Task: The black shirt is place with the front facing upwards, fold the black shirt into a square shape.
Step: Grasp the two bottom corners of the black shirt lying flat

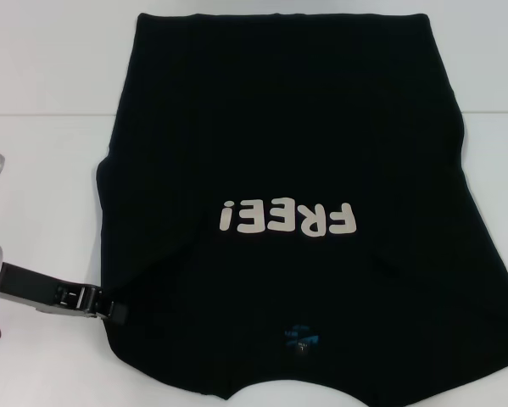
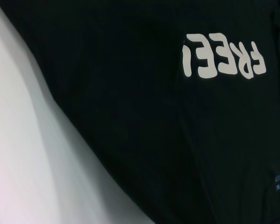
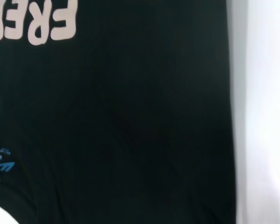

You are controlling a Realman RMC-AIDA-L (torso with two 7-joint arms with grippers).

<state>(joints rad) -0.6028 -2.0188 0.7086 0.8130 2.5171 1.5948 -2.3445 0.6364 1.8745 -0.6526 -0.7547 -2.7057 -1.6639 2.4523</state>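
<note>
one black shirt (image 1: 287,153), one pincer (image 1: 109,307)

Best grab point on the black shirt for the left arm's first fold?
Probably the shoulder edge of the black shirt on the robot's left, where the left gripper already sits at the near corner. Come in from the left, low over the white table: that edge lies flat and exposed, collar end with the blue neck label nearest the robot.

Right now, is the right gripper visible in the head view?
No: only the left gripper shows, at the black shirt's near left edge; the right side shows just shirt and white table.
</note>
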